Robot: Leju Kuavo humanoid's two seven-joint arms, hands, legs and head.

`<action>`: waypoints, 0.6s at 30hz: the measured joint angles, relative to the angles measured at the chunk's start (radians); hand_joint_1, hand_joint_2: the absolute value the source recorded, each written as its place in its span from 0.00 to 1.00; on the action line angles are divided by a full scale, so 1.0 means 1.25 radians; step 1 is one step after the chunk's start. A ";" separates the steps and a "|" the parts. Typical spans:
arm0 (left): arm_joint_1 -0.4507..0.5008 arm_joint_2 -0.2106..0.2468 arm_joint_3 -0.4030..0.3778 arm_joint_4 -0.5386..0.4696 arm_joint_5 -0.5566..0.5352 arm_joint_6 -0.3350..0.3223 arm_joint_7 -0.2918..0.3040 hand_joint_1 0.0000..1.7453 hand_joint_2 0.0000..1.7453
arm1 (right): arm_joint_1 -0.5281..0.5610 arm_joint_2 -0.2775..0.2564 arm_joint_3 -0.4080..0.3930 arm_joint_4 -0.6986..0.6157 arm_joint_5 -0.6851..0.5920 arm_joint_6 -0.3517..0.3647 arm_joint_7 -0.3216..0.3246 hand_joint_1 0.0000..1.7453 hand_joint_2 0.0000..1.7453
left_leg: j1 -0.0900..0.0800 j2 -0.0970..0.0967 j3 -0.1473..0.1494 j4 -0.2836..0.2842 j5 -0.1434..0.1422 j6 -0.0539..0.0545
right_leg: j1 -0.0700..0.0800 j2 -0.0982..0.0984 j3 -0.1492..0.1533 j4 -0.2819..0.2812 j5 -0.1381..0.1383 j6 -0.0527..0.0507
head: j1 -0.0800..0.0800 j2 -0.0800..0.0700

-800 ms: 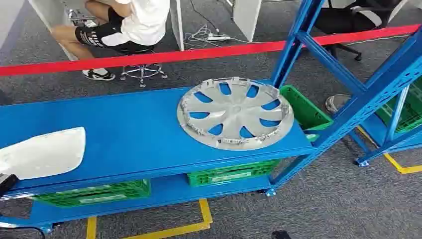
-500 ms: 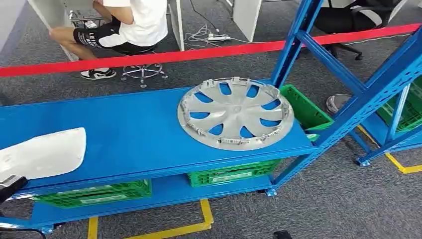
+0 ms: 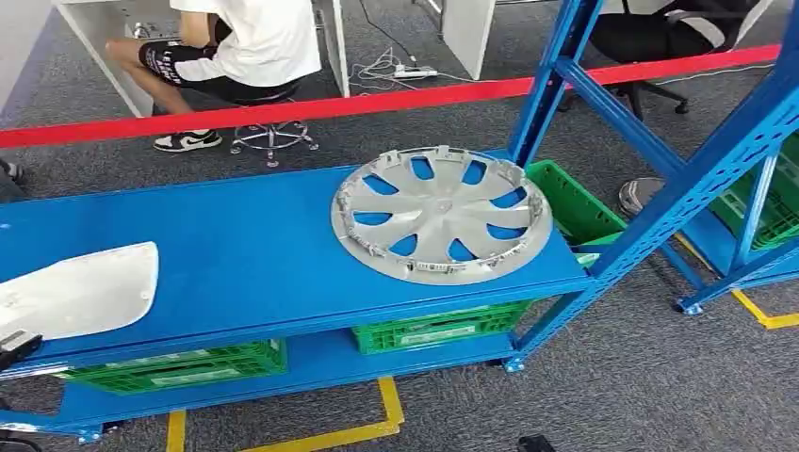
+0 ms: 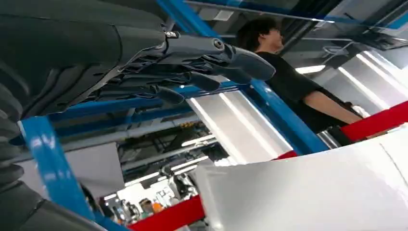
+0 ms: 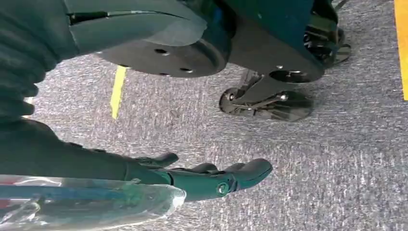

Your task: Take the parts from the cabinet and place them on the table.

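A silver wheel cover [image 3: 441,214] lies flat on the right part of the blue shelf top [image 3: 245,245]. At the shelf's left end lies a white curved panel [image 3: 80,292]. My left hand [image 3: 13,349] shows at the lower left edge, just below and in front of that panel. In the left wrist view the left hand [image 4: 192,72] has its fingers stretched out and holds nothing, with the white panel [image 4: 312,192] close beneath it. My right hand [image 5: 202,178] hangs over the grey carpet, fingers extended and empty.
Green crates [image 3: 438,328] [image 3: 179,365] sit on the lower shelf, and another [image 3: 570,202] stands behind the right end. Blue rack uprights [image 3: 551,85] rise at the right. A red barrier tape [image 3: 377,99] runs behind the shelf, with a seated person [image 3: 245,47] beyond it.
The whole picture has shifted slightly, so the camera moved. The seated person has leaned a little. My left hand stays at the lower left edge.
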 joint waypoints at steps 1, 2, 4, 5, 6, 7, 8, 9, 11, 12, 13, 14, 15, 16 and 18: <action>-0.005 0.005 -0.005 0.008 -0.002 -0.003 0.000 0.00 1.00 | -0.001 0.000 0.002 0.000 0.000 0.001 0.001 0.00 1.00 | 0.000 0.000 0.000 0.000 0.000 0.000 | 0.000 0.000 0.000 0.000 0.000 0.000 | 0.000 0.000; -0.011 0.009 -0.011 0.017 -0.004 -0.005 0.000 0.00 1.00 | -0.002 0.001 0.004 0.000 0.001 0.002 0.001 0.00 1.00 | 0.000 0.000 0.000 0.000 0.000 0.000 | 0.000 0.000 0.000 0.000 0.000 0.000 | 0.000 0.000; -0.019 0.018 -0.020 0.038 -0.005 -0.007 0.001 0.00 1.00 | -0.003 0.001 0.006 0.000 0.001 0.002 0.002 0.00 1.00 | 0.000 0.000 0.000 0.000 0.000 0.000 | 0.000 0.000 0.000 0.000 0.000 0.000 | 0.000 0.000; -0.021 0.021 -0.022 0.047 -0.005 -0.007 0.001 0.00 1.00 | -0.003 0.001 0.006 0.000 0.002 0.002 0.002 0.00 1.00 | 0.000 0.000 0.000 0.000 0.000 0.000 | 0.000 0.000 0.000 0.000 0.000 0.000 | 0.000 0.000; -0.023 0.023 -0.024 0.053 -0.005 -0.008 0.002 0.00 1.00 | -0.004 0.001 0.006 0.000 0.002 0.002 0.002 0.00 1.00 | 0.000 0.000 0.000 0.000 0.000 0.000 | 0.000 0.000 0.000 0.000 0.000 0.000 | 0.000 0.000; -0.024 0.026 -0.026 0.059 -0.005 -0.008 0.002 0.00 1.00 | -0.004 0.001 0.006 0.000 0.002 0.003 0.002 0.00 1.00 | 0.000 0.000 0.000 0.000 0.000 0.000 | 0.000 0.000 0.000 0.000 0.000 0.000 | 0.000 0.000; -0.026 0.027 -0.028 0.063 -0.005 -0.008 0.002 0.00 1.00 | -0.004 0.001 0.006 0.000 0.002 0.003 0.002 0.00 1.00 | 0.000 0.000 0.000 0.000 0.000 0.000 | 0.000 0.000 0.000 0.000 0.000 0.000 | 0.000 0.000; -0.027 0.029 -0.030 0.068 -0.005 -0.008 0.002 0.00 1.00 | -0.004 0.001 0.006 0.000 0.002 0.003 0.002 0.00 1.00 | 0.000 0.000 0.000 0.000 0.000 0.000 | 0.000 0.000 0.000 0.000 0.000 0.000 | 0.000 0.000; -0.029 0.033 -0.033 0.074 -0.005 -0.008 0.002 0.00 1.00 | -0.004 0.002 0.006 0.000 0.002 0.003 0.002 0.00 1.00 | 0.000 0.000 0.000 0.000 0.000 0.000 | 0.000 0.000 0.000 0.000 0.000 0.000 | 0.000 0.000; -0.030 0.033 -0.035 0.077 -0.005 -0.008 0.002 0.00 1.00 | -0.004 0.002 0.007 0.000 0.002 0.003 0.002 0.00 1.00 | 0.000 0.000 0.000 0.000 0.000 0.000 | 0.000 0.000 0.000 0.000 0.000 0.000 | 0.000 0.000; -0.032 0.035 -0.037 0.081 -0.005 -0.008 0.002 0.00 1.00 | -0.004 0.002 0.007 0.000 0.002 0.003 0.002 0.00 1.00 | 0.000 0.000 0.000 0.000 0.000 0.000 | 0.000 0.000 0.000 0.000 0.000 0.000 | 0.000 0.000; -0.034 0.036 -0.039 0.088 -0.005 -0.008 0.002 0.00 1.00 | -0.004 0.002 0.007 0.000 0.002 0.004 0.002 0.00 1.00 | 0.000 0.000 0.000 0.000 0.000 0.000 | 0.000 0.000 0.000 0.000 0.000 0.000 | 0.000 0.000; -0.036 0.038 -0.041 0.095 -0.007 -0.008 0.002 0.00 1.00 | -0.005 0.002 0.008 0.000 0.002 0.005 0.002 0.00 1.00 | 0.000 0.000 0.000 0.000 0.000 0.000 | 0.000 0.000 0.000 0.000 0.000 0.000 | 0.000 0.000; -0.038 0.040 -0.042 0.103 -0.008 -0.008 0.002 0.00 1.00 | -0.004 0.002 0.009 0.000 0.002 0.005 0.002 0.00 1.00 | 0.000 0.000 0.000 0.000 0.000 0.000 | 0.000 0.000 0.000 0.000 0.000 0.000 | 0.000 0.000; -0.042 0.042 -0.045 0.114 -0.014 -0.007 0.001 0.00 1.00 | -0.004 0.002 0.010 0.000 0.002 0.005 0.002 0.00 1.00 | 0.000 0.000 0.000 0.000 0.000 0.000 | 0.000 0.000 0.000 0.000 0.000 0.000 | 0.000 0.000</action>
